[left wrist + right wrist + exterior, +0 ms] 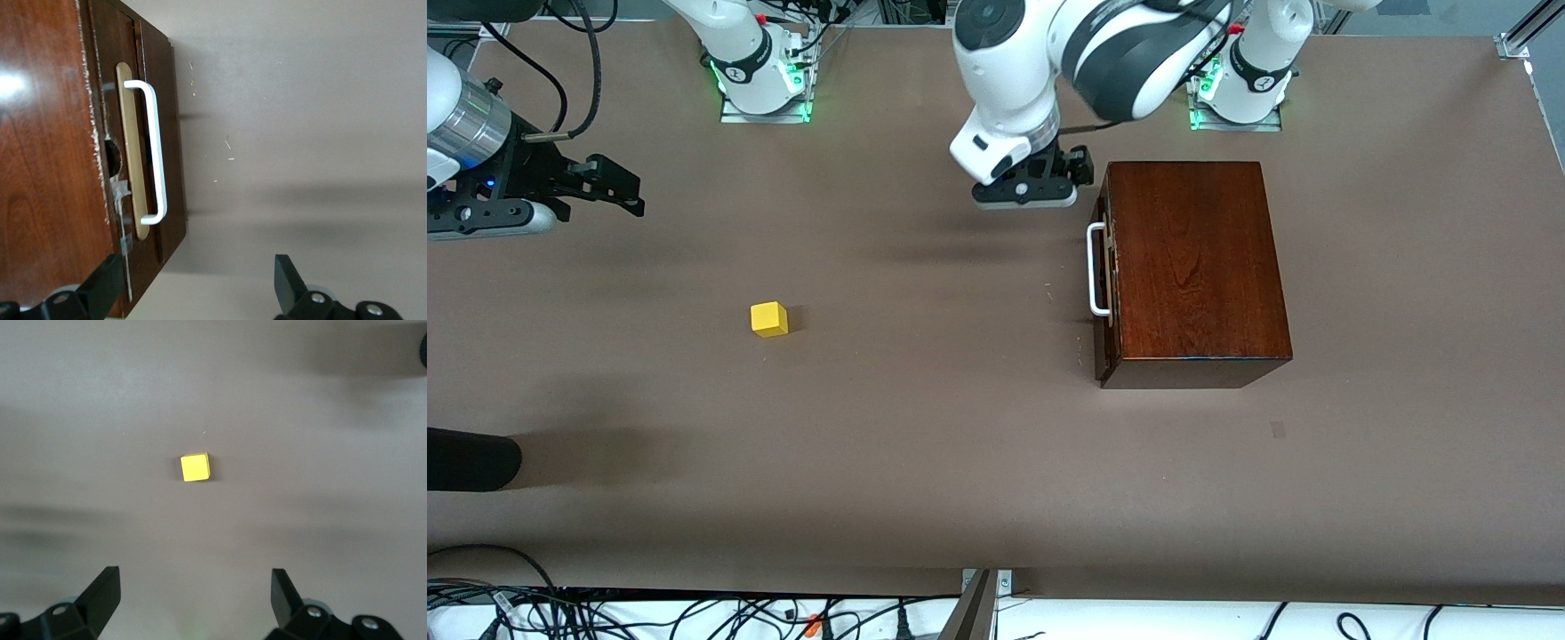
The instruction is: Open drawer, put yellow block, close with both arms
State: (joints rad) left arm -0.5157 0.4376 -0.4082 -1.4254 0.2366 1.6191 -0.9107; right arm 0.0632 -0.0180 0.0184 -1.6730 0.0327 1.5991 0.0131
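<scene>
Drawer with white U-shaped handle sits shut in the glossy mahogany box toward the left arm's table end. Left gripper, fingers spread, hovers beside the box's top-edge corner; misalignment risks missing the handle. Small yellow cube lies mid-table; right gripper, spread, waits above the right arm's end.

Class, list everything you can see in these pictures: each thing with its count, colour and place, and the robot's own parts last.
Table: one, brown, under everything.
Box: one, dark reddish-brown, toward the left arm's end of the table.
Drawer: one, dark front, shut in the box.
Handle: one, white, on the drawer front.
Yellow block: one, on the table toward the right arm's end.
Cables: several, black and white, along the table edge nearest the front camera.
Left gripper: one, black, open, over the table beside the box.
Right gripper: one, black, open, over the table at the right arm's end.
</scene>
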